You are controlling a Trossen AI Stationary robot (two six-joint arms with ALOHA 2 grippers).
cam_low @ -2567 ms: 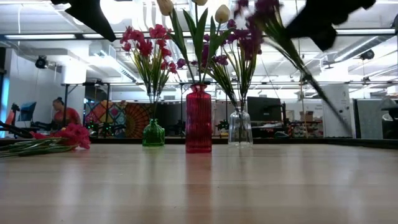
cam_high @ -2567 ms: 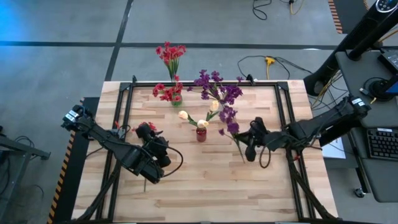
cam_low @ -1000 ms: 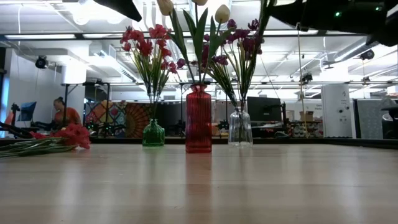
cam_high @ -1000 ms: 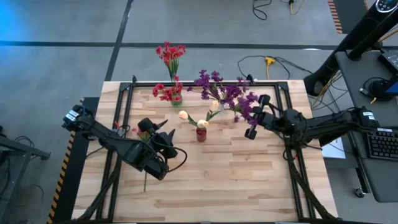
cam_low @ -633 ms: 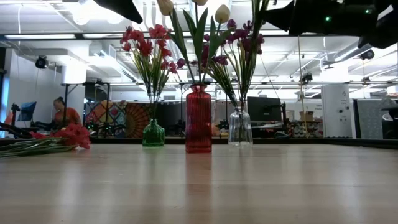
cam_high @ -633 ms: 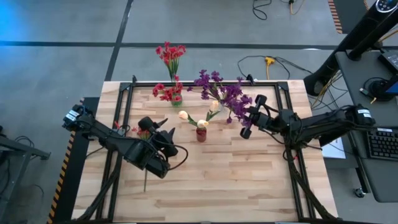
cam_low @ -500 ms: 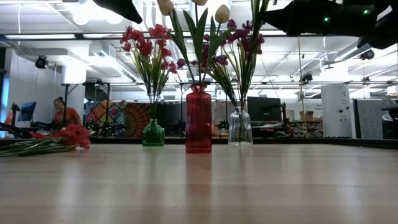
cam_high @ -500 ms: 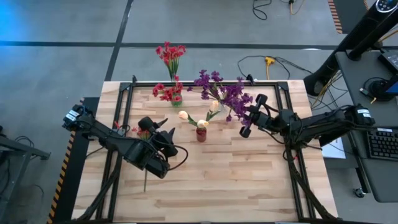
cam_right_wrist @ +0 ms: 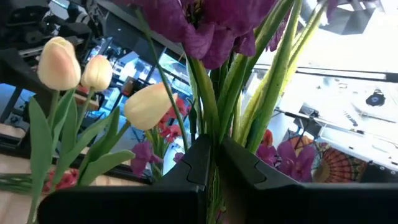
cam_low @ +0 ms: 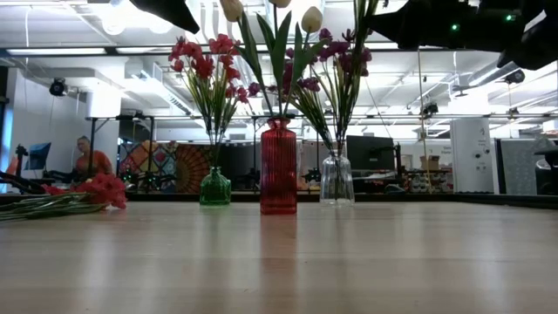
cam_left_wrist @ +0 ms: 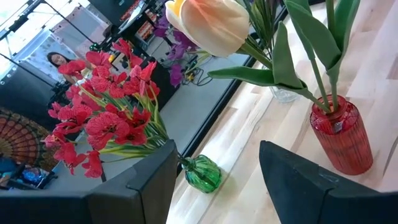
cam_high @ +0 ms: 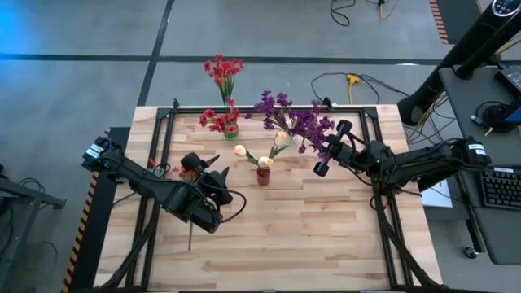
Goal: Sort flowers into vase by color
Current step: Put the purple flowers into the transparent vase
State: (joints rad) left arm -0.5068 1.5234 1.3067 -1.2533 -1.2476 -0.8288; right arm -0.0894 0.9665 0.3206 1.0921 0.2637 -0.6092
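Over wooden table (cam_high: 326, 236), right claw (cam_right_wrist: 214, 158) clamps purple flowers (cam_right_wrist: 211, 25); left claw (cam_high: 213, 177) parted, empty

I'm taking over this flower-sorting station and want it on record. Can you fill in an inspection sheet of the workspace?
Surface: wooden table, dark frame around it.
Job's things: red flowers in green vase; cream flowers in red vase; purple flowers in clear vase; loose red flowers lying at the table's left.
Clutter: nothing seen.
Grippers: right claw shut on a purple sprig above the clear vase; left claw open, empty.
Cables: yellow-plug cable on the floor.
Surroundings: person seated far behind; keyboard at right.
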